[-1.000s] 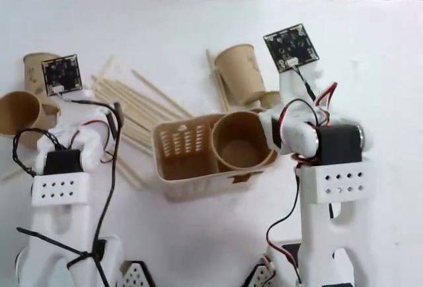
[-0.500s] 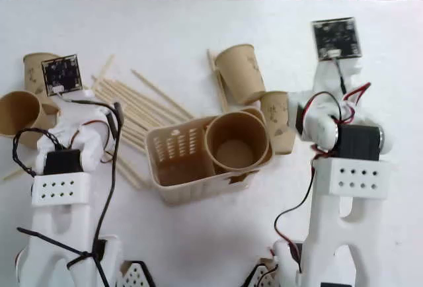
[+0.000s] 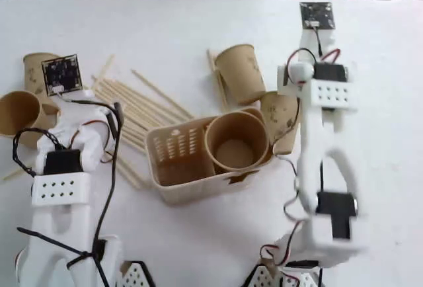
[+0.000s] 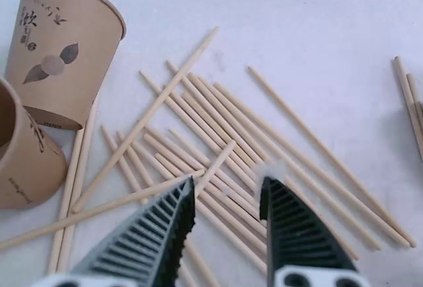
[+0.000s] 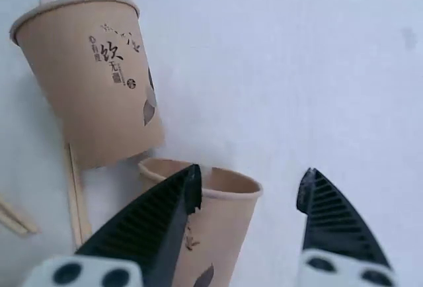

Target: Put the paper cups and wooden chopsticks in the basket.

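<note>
Our left gripper (image 4: 225, 188) hangs part-open and empty over wooden chopsticks (image 4: 218, 128); our right gripper (image 5: 251, 181), wide open and empty, over a paper cup (image 5: 225, 234).

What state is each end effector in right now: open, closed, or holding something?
Left end effector: open, empty, above the wooden chopsticks.
Right end effector: open, empty, over a paper cup.
</note>
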`<state>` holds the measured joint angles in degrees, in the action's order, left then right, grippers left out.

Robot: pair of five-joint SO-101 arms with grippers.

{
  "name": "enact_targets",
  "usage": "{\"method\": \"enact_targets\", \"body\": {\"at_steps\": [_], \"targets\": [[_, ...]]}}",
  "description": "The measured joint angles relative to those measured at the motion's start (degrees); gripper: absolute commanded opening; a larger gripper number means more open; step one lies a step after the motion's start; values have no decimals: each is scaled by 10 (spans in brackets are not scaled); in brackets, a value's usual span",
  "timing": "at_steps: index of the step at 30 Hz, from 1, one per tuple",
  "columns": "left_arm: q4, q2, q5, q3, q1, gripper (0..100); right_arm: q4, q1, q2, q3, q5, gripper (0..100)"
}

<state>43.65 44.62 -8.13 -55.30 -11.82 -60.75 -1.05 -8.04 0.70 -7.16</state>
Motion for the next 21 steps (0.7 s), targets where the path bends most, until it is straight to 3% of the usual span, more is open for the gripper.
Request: {"method": "enact_targets", "body": {"at_steps": [5,14,21], "targets": [[0,0,0,0,0,177,-3,0,-62,-16,2,240],[0,0,0,0,0,177,-114,-14,-73,-25,-17,231],[0,0,0,0,0,177,-130,-57,-73,-25,-33,20]]}}
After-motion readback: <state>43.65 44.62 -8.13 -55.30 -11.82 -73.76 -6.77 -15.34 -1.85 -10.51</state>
